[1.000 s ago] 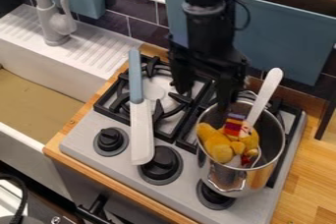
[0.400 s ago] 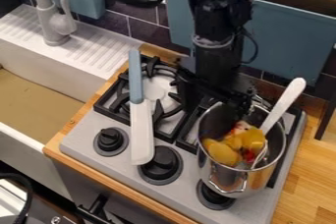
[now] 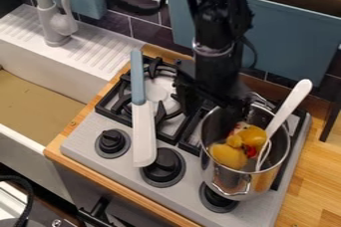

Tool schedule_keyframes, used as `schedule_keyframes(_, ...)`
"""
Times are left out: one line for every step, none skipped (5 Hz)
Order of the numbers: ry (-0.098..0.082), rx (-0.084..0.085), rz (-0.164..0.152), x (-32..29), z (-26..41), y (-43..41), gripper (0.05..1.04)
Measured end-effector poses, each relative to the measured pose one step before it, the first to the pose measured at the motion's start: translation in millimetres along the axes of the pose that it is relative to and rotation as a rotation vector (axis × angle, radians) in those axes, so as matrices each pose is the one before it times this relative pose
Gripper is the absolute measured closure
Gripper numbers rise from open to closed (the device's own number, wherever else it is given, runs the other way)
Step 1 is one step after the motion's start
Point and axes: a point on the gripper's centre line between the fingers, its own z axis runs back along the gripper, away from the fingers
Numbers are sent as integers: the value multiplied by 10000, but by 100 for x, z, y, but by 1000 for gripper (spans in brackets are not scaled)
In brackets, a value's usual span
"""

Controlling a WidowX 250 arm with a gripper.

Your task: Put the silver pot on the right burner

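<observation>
The gripper [image 3: 223,116] hangs at the back left part of the silver pot, its lower end dipping inside the rim. Whether it touches the pot wall or the toy I cannot tell. The silver pot [image 3: 226,178] stands upright over the right side of the stove, its front overhanging the front strip near the right knob. Inside it lie a yellow plush toy [image 3: 230,155] and a white-handled utensil [image 3: 290,106] that leans out toward the back right. Most of the right burner is hidden under the pot and arm.
A spatula [image 3: 143,131] with a blue handle lies across the left burner grate [image 3: 123,96] and the stove front. Black knobs [image 3: 163,165] line the front. The sink [image 3: 40,96] is at left, a blue container [image 3: 293,37] behind.
The gripper has gone down into the pot's back left part. The plush toy has turned and sunk lower, and the white handle has tilted further right. The pot stands where it was.
</observation>
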Motion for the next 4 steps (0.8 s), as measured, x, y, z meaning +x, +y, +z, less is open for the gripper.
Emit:
schedule_keyframes(16, 89, -110, -470, -627, -73, 112)
schedule_keyframes(308, -247, 153, -407, 95, -437, 376)
schedule_keyframes(30, -291, 107, 248, 343, 113, 675)
schedule_keyframes(-243, -84, -119, 288, -92, 150, 904)
